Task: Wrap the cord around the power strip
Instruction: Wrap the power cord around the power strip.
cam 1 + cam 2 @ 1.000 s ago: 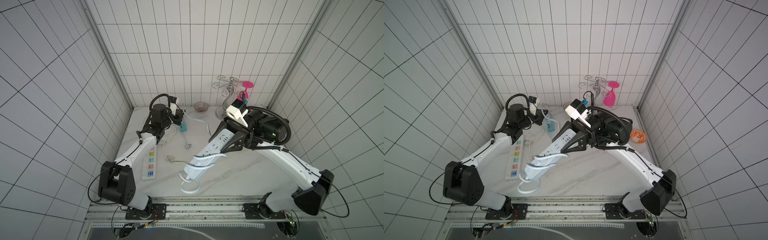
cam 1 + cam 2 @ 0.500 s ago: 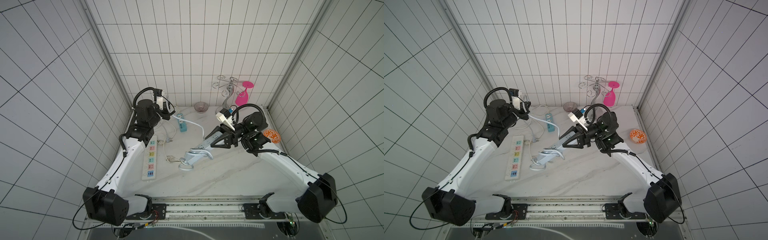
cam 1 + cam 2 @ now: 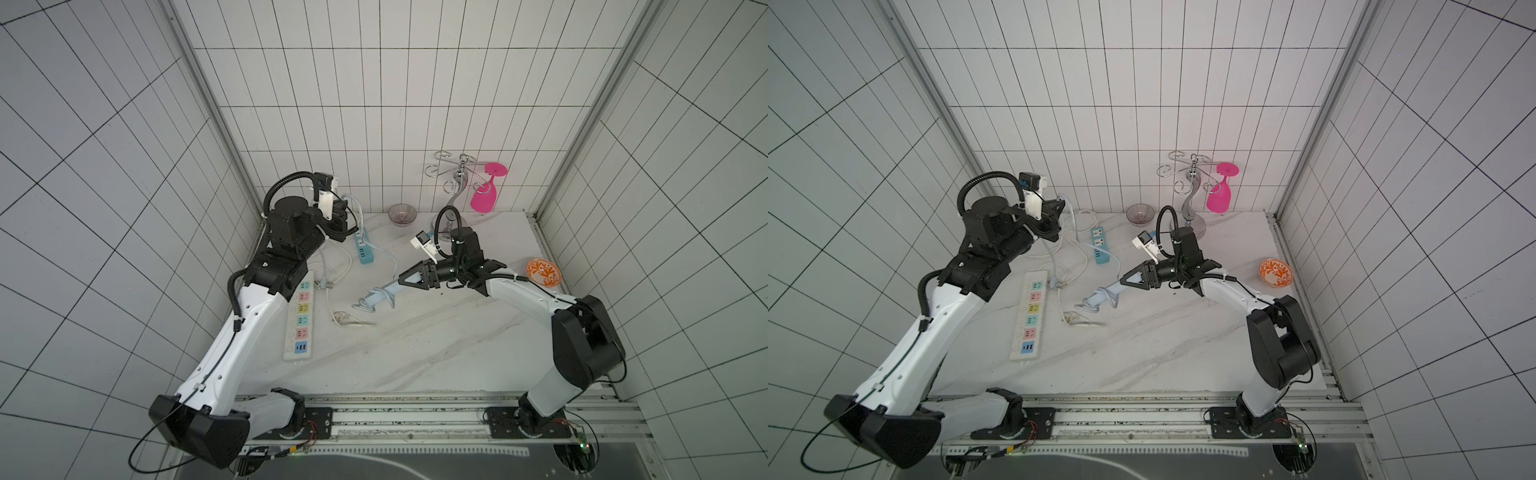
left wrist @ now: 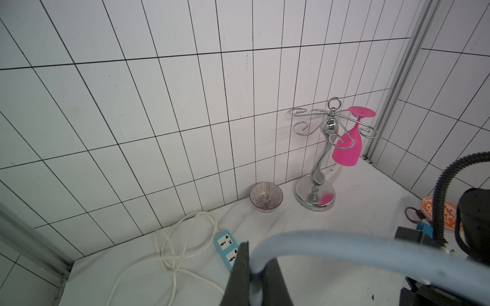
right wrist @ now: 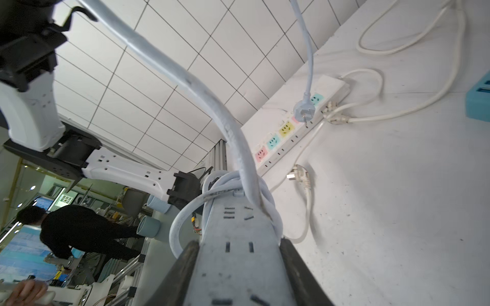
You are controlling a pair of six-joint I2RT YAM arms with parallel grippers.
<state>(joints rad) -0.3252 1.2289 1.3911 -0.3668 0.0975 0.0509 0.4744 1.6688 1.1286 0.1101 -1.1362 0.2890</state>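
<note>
Left arm (image 3: 249,316) high — right end effector (image 3: 402,281) low

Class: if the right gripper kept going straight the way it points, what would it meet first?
Probably the table. The right gripper, shut on the power strip, slants downward, and the strip's far end, wrapped in cord, is well above the surface. Beyond lies a cream plug. Depth is unclear.

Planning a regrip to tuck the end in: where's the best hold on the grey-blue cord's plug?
Probably at the neck of the plug, where the cord enters, pinched from the side. It dangles from the left pincer, prongs down, so the neck is narrow, exposed and free all round.
</note>
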